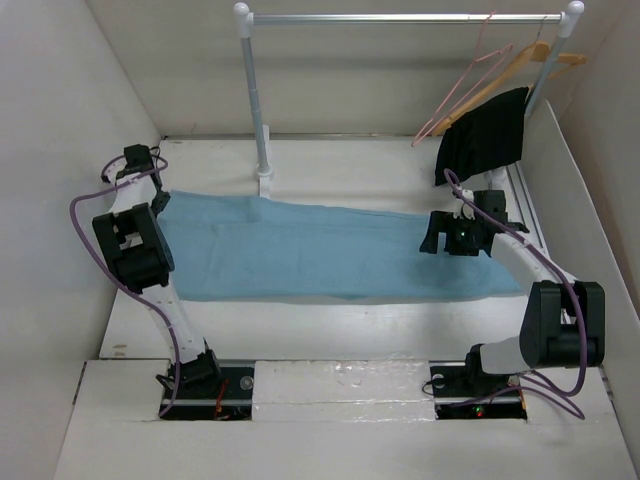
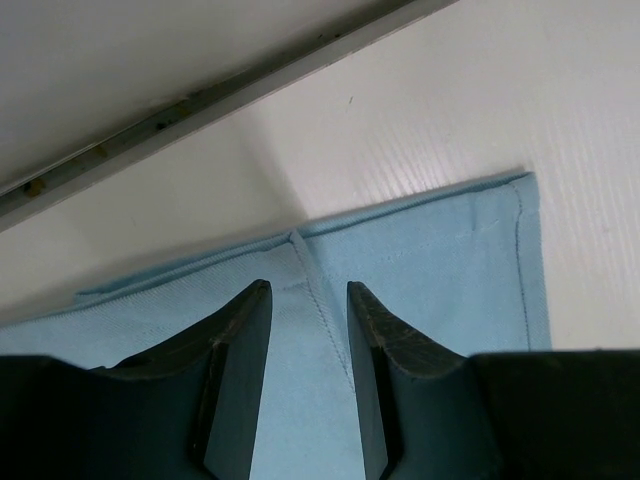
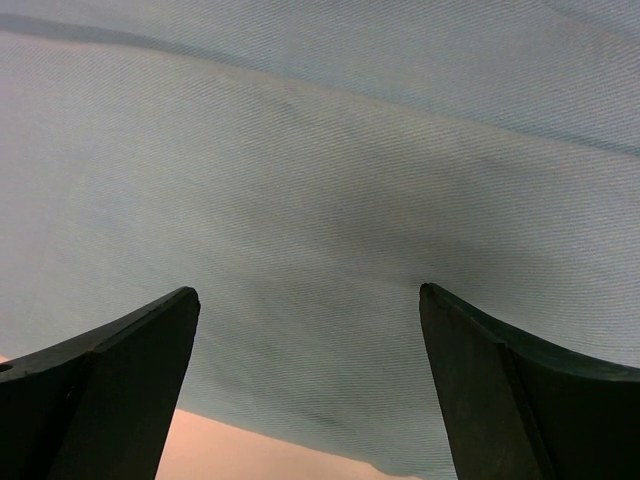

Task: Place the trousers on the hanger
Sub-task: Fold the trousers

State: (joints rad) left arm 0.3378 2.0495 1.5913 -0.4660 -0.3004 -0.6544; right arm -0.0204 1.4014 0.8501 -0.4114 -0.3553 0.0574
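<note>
The light blue trousers (image 1: 320, 250) lie flat across the table, running from left to right. My left gripper (image 1: 158, 204) is at their left end. In the left wrist view it (image 2: 308, 290) is open with a narrow gap, low over the cloth (image 2: 430, 260), straddling a seam near the hem. My right gripper (image 1: 432, 236) hovers over the right part of the trousers. In the right wrist view it (image 3: 308, 292) is wide open, with mostly the cloth (image 3: 320, 180) below it. A pink hanger (image 1: 470, 85) and a wooden hanger (image 1: 530, 58) hang on the rail (image 1: 400, 18) at the back right.
A black garment (image 1: 485, 135) hangs below the hangers at the back right. The rack's white post (image 1: 257, 100) stands just behind the trousers. White walls close in on the left and right. A metal strip (image 2: 200, 100) runs along the table's left edge.
</note>
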